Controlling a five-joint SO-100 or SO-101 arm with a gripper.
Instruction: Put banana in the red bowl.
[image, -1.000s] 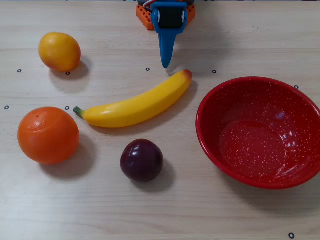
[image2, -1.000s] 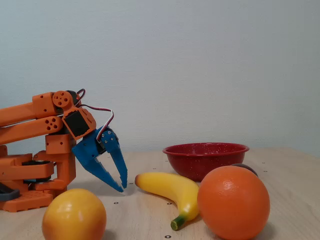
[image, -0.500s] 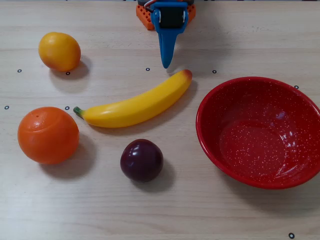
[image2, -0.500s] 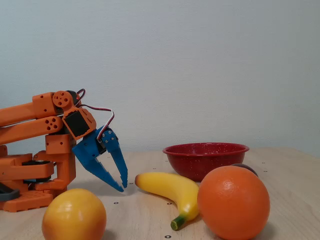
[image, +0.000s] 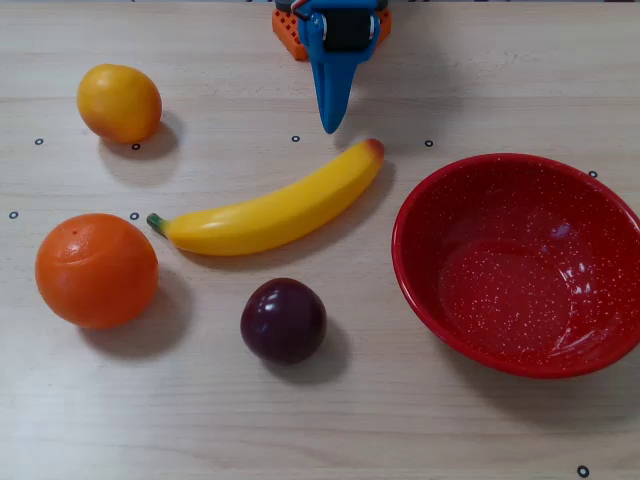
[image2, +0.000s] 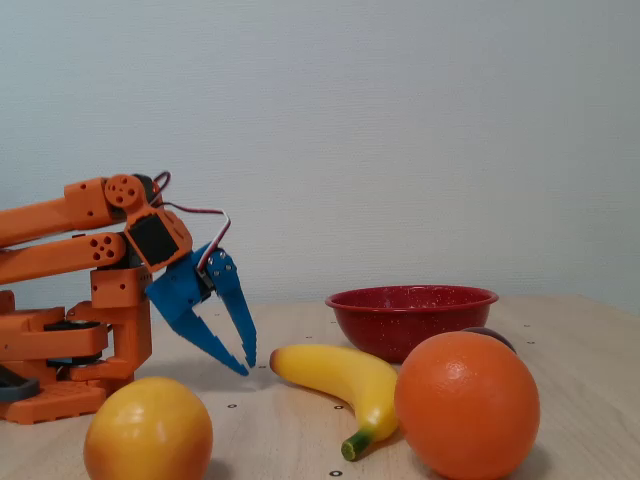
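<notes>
- Gripper (image2: 244, 366): blue, two fingers, on orange arm (image2: 60, 235). Fixed view shows a small gap between the tips, fingers parted, nothing held. Tips hang just above the table (image: 320, 430), pointing down twd the banana's reddish end.
- In overhead view gripper (image: 328, 127) comes in from 12 o'clock edge, tips pointing to 6; both fingers overlap there, so gap can't be read from above.
- Banana (image: 272, 208): flat on table, near centre. Green stem tip at approx 8 o'clock, reddish-orange end at approx 2 o'clock, that end just below the gripper tips, not touching.
- Fixed view: banana (image2: 335, 380) lies apart from the gripper w/ stem end twd camera.
- Red bowl (image: 420, 290): white-speckled, at 3 o'clock from the banana, empty, upright. Near the banana's reddish end, not touching. In fixed view bowl (image2: 410, 318) sits behind the fruit.
- Orange fruit (image: 96, 270): at 8 o'clock from banana, near the stem tip.
- Yellow-orange fruit (image: 118, 102): at 10 o'clock, well apart.
- Dark plum-coloured fruit (image: 283, 320): at 6 o'clock, just below banana's middle, apart from it.
- Small black ring marks (image: 295, 139) dotted over table.
- No brand, label or readable writing in either view.
</notes>
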